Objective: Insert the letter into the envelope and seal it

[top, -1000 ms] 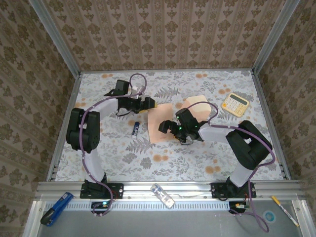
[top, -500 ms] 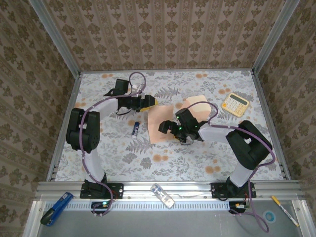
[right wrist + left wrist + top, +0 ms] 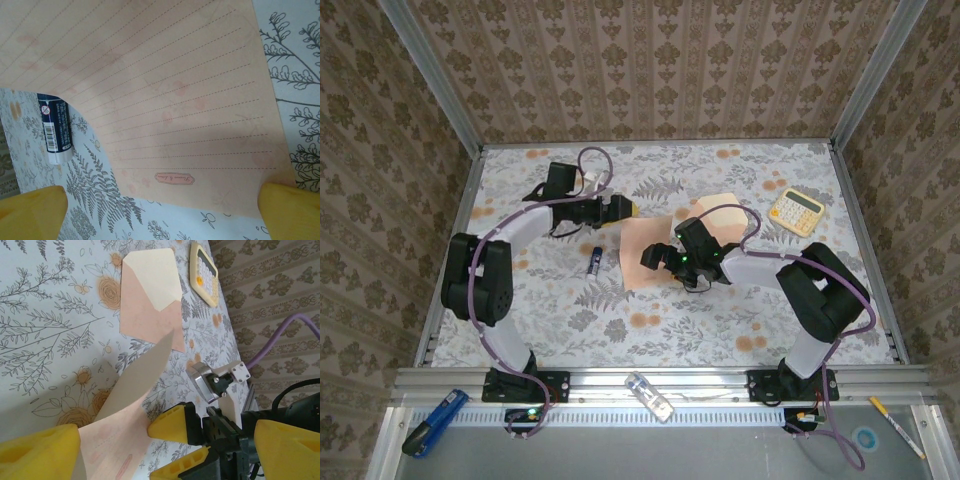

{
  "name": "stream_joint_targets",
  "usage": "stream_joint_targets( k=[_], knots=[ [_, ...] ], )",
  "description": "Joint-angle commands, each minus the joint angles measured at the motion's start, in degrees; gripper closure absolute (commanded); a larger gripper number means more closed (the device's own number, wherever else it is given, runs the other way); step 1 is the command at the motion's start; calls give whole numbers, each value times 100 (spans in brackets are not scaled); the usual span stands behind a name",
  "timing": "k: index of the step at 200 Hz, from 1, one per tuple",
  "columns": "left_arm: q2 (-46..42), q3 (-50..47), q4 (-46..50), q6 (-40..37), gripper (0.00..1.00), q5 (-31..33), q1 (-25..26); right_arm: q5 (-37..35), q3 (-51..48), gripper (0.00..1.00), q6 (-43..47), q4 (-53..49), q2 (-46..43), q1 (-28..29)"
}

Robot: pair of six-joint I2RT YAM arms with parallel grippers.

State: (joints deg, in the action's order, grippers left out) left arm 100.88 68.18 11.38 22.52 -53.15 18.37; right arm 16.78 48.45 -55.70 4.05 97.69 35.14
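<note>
Overhanging the half-hidden letter [image 3: 638, 264], left end effector [image 3: 626, 208] and right end effector [image 3: 160, 209] gape, empty.

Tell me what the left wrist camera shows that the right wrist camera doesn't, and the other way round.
Left wrist, not right wrist: the envelope with its cream flap, a calculator beyond it, and one edge of the sheet curling up off the table. Right wrist, not left wrist: a blue tube with a barcode by the letter, and the letter's small oval printed label. Both: the letter lying on the floral cloth.
</note>
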Motion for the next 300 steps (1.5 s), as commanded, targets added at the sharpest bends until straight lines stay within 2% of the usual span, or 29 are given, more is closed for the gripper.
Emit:
stream_joint_targets(
  k=[1, 67, 197, 300],
  knots=[
    [19, -67, 249, -266, 10, -7, 91, -166, 38, 0, 59, -247, 166, -33],
    [-122, -127, 229, -275, 10, -210, 201, -210, -90, 0, 34, -190, 110, -33],
    [-706, -45, 1053, -784, 9, 45, 193, -278, -99, 0, 121, -300, -4, -33],
    [-693, -236, 1027, -855, 9, 84, 219, -306, -74, 0, 134, -344, -23, -33]
  ],
)
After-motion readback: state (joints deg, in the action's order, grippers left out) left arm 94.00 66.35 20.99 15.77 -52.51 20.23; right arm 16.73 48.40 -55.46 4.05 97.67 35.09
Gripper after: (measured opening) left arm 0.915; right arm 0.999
